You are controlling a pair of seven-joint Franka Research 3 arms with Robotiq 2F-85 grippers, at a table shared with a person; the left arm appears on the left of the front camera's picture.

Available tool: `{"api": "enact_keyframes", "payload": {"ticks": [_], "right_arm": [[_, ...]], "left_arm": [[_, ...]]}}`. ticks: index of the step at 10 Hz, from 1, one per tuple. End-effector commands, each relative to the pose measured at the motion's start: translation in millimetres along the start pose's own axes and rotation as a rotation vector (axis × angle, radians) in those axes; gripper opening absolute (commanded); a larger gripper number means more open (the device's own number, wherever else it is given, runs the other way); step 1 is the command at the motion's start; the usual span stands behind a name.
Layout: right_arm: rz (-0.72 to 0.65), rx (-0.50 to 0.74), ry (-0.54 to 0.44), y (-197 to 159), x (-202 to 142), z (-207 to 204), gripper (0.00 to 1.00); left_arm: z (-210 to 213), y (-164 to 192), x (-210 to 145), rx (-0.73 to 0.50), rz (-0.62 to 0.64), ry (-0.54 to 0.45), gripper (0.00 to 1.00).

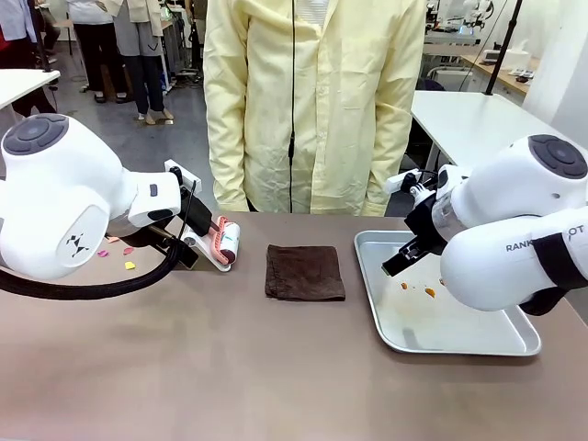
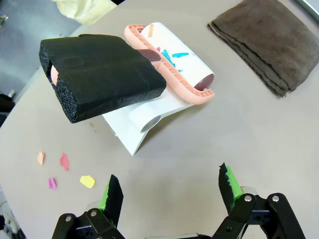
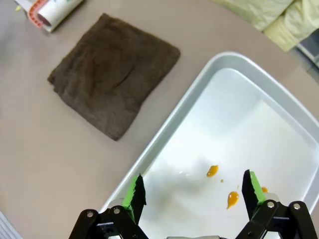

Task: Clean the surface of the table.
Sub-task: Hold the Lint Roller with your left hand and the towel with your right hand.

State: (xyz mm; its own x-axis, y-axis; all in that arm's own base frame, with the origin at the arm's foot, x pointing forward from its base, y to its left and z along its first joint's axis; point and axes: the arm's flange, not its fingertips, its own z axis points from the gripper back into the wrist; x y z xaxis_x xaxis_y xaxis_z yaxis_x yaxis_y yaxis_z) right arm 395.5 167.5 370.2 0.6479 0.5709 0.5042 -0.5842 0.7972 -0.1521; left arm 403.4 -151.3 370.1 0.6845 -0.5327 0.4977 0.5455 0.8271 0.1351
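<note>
Now, left gripper (image 2: 169, 184): wide open, empty; lint roller (image 2: 172, 62) just ahead of it, paper scraps (image 2: 87, 181) near one fingertip.
Right gripper (image 3: 192, 189): open, empty, above the tray (image 3: 167, 124).
Surface (image 1: 230, 367): beneath both grippers; judged rigid, smooth, fixed. Do not grasp it; take the roller by its soft foam handle (image 2: 99, 74).
Tray contents: orange spots (image 3: 213, 171) under the right gripper.
Cloth (image 3: 114, 74): to the left of the right gripper; limp, pinch an edge.

Your left gripper (image 2: 169, 189) hangs over the table (image 2: 249, 134), jaws spread and empty. Ahead, a foam-handled lint roller (image 2: 177, 62) rests on a white stand (image 2: 133, 127). Coloured paper scraps (image 2: 87, 181) lie near it, and a brown cloth (image 2: 271, 42) lies farther off.
</note>
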Motion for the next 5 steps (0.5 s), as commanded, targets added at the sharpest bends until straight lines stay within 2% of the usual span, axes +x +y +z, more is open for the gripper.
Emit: {"api": "enact_keyframes", "payload": {"ticks": [1, 2, 3, 4, 5], "right_arm": [[0.000, 0.000, 0.000, 0, 0, 0, 1.00], [0.000, 0.000, 0.000, 0, 0, 0, 1.00], [-0.111, 0.100, 0.070, -3, -2, 6, 1.00], [-0.179, 0.229, 0.063, -1, -8, 20, 1.00], [-0.324, 0.324, 0.100, -1, -18, 38, 1.00]], "left_arm": [[0, 0, 0, 0.000, -0.001, 0.000, 1.00], [0, 0, 0, 0.000, 0.000, 0.000, 1.00], [8, 1, 6, 0.088, -0.014, 0.029, 1.00], [20, 2, 10, 0.208, 0.021, 0.077, 1.00], [37, 0, 13, 0.361, 0.112, 0.036, 1.00]]}}
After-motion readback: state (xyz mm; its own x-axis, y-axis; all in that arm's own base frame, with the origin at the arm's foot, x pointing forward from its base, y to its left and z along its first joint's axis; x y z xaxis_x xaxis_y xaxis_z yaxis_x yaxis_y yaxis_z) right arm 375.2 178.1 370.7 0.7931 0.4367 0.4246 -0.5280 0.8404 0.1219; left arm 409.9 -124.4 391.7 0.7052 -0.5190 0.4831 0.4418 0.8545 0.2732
